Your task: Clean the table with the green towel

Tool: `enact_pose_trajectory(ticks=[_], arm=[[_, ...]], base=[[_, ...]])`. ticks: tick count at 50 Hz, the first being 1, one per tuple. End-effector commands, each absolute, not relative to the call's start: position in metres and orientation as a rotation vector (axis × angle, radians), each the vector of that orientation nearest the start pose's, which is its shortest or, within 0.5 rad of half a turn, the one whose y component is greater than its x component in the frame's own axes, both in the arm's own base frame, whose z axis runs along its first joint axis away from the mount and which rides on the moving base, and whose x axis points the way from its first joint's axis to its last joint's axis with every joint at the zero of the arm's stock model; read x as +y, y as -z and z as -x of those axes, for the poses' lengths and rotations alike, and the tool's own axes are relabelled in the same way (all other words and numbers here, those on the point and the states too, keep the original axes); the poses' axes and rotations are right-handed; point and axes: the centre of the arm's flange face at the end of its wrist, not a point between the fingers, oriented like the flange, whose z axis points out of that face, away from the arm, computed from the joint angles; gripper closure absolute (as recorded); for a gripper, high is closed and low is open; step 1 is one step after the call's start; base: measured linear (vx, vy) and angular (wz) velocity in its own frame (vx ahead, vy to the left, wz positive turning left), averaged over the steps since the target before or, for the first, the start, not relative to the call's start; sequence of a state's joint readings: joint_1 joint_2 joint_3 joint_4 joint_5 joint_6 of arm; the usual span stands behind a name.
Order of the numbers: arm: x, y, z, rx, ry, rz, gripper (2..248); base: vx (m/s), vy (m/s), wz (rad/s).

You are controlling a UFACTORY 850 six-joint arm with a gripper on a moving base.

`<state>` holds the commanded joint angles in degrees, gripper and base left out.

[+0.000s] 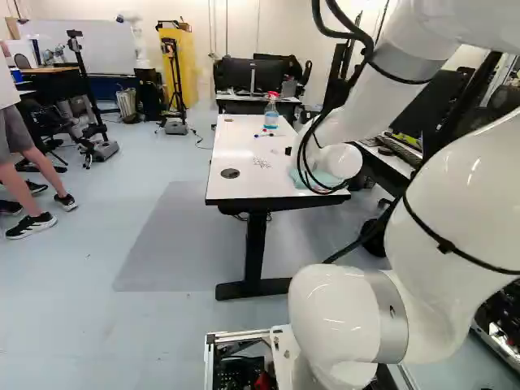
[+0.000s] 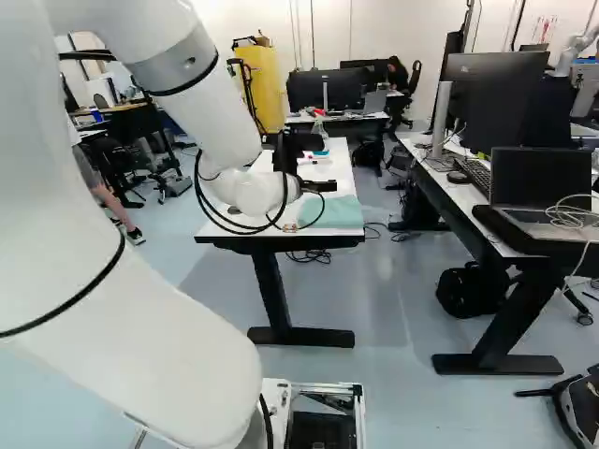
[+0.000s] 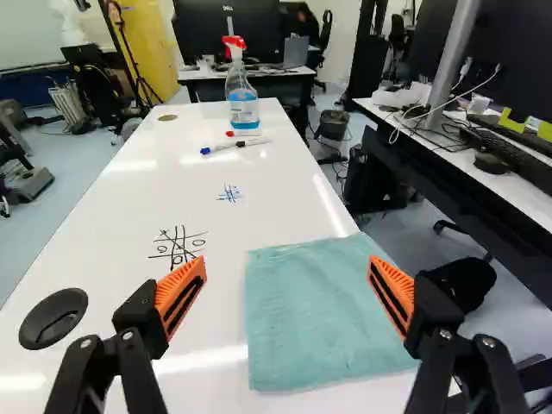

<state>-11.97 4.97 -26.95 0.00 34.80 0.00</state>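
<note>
- My fingers (image 2: pixel 326 165) are wide open.
- The green towel (image 3: pixel 319 315) lies flat on the white surface (image 3: pixel 112 216), at 12 o'clock from me.
- A black X-and-O drawing (image 3: pixel 178 247) is at 10 o'clock.
- Pens (image 3: pixel 235 147) and a spray bottle (image 3: pixel 243 108) are farther off, near 12.

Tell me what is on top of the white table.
A green towel, a spray bottle, markers, two round covers and two drawn grids. Any marks under the towel are hidden, so I cannot tell.
</note>
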Motion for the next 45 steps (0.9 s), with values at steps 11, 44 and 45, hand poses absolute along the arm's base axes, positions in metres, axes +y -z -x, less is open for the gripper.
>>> enact_pose_trajectory(ticks=[11, 44, 45], arm=[[-0.091, -0.439, -0.410, 0.303, 1.686, 2.767, 3], [-0.108, -0.452, -0.454, 0.344, 1.331, 2.932, 3], [-0.109, -0.453, -0.455, 0.346, 1.320, 2.936, 3]], base=[[0.000, 0.000, 0.000], [0.000, 0.000, 0.000], [0.000, 0.000, 0.000]])
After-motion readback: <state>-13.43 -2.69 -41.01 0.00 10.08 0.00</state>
